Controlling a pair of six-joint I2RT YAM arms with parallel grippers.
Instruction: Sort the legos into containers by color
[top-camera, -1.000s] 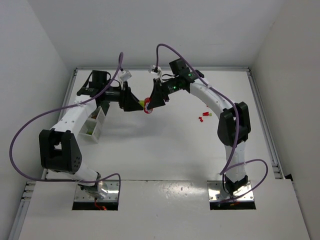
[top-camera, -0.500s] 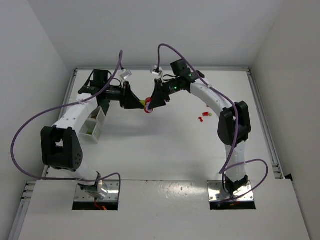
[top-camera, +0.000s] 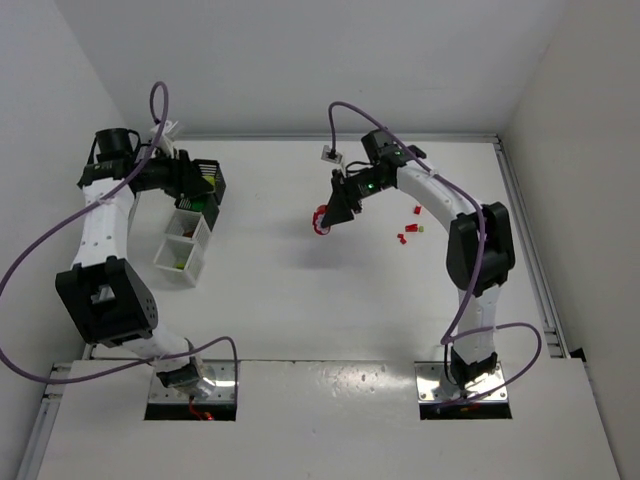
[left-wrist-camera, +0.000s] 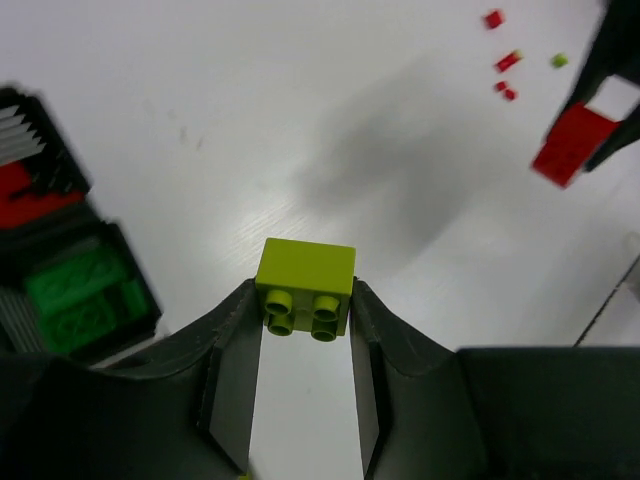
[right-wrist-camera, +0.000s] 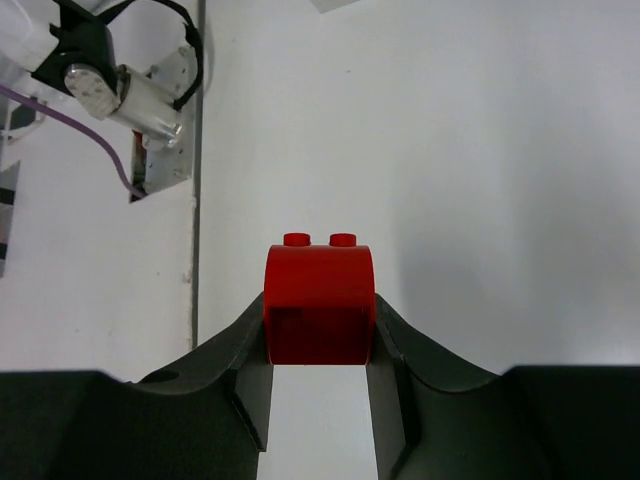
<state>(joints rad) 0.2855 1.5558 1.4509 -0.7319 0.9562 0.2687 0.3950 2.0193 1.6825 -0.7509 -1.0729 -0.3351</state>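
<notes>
the left gripper (left-wrist-camera: 305, 300) had its jaws closed partway on a yellow-green brick (left-wrist-camera: 305, 285), one finger pressed to each side, studs facing the wrist camera. in the overhead view this gripper was up at the far left of the tabletop (top-camera: 300, 290), by the far end of the row of bins. from its wrist camera two black mesh bins showed just to the left of the held brick. one (left-wrist-camera: 25, 130) had something red inside, and the other (left-wrist-camera: 140, 300), nearer the camera, held green bricks. the yellow-green brick was above bare tabletop beside them, not over either bin. two white bins (top-camera: 203, 232) carried the row on toward the robot, and the nearest one (top-camera: 160, 268) had a small yellow-green piece in it.

the right gripper (right-wrist-camera: 320, 310) had its jaws closed just as far on a larger red block (right-wrist-camera: 318, 295), clamped on both sides with two studs showing on top. from above it was near the middle of the far half of the tabletop, well apart from the bins, and the block was clear of the surface.

a few tiny red pieces (top-camera: 404, 238) and one yellow-green bit (top-camera: 421, 229) lay loose on the tabletop to the right of the red block.
</notes>
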